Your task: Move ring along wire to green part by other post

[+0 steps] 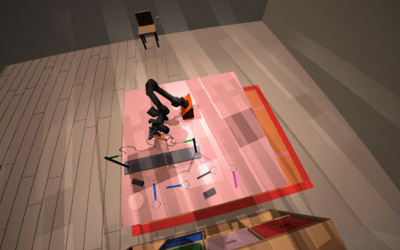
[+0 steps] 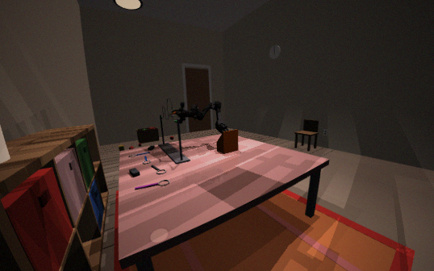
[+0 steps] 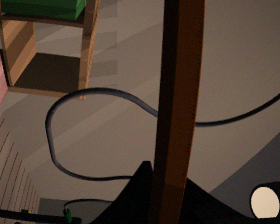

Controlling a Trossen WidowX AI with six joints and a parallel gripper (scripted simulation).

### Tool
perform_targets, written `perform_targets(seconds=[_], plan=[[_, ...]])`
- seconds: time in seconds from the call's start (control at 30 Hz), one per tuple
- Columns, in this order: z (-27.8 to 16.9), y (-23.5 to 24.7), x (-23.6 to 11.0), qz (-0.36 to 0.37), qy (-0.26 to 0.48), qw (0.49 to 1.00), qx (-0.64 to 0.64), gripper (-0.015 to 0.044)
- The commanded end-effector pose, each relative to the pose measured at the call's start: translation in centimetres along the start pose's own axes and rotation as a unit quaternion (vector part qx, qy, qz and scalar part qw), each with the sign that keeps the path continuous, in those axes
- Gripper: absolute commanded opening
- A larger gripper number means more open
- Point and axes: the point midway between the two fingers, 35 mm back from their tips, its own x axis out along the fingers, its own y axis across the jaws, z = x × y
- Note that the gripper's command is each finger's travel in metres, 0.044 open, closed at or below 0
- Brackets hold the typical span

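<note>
My gripper (image 1: 156, 135) (image 2: 175, 113) is shut on the orange handle (image 1: 160, 138) (image 3: 180, 90) and holds it above the grey base plate (image 1: 162, 159). In the wrist view the handle runs straight up from my black fingers, out of the top of the view. The small ring (image 1: 173, 141) at the handle's end sits around the wire between the middle and the right post (image 1: 195, 146). The right green part (image 1: 189, 140) is just beyond it. The left green part (image 1: 113, 157) (image 3: 70, 217) lies far off. The thin grey wire (image 3: 98, 90) curves behind the handle. I cannot tell if the ring touches the wire.
An orange-brown block (image 1: 187, 108) (image 2: 227, 140) stands behind the arm. Several loose rings with handles lie in front of the plate, among them a blue one (image 1: 173, 186) and a purple one (image 1: 235, 179) (image 2: 148, 185). Two black blocks (image 1: 137, 182) (image 1: 209, 193) lie there too. A shelf with bins (image 1: 287, 227) stands beyond the table.
</note>
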Motion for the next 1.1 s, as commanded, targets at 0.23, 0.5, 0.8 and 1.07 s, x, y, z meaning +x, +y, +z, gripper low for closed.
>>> perform_targets(seconds=[0.23,0.5,0.8,1.07], plan=[[0.4,3.7,-0.7,0.057,0.015,0.992,0.108,-0.015],[1.3,6.5,-1.4,0.1,0.019,0.976,0.19,-0.015],[2.9,9.6,-1.7,0.138,-0.001,0.947,0.289,-0.015],[4.9,11.8,-3.0,0.179,0.01,0.911,0.372,-0.015]])
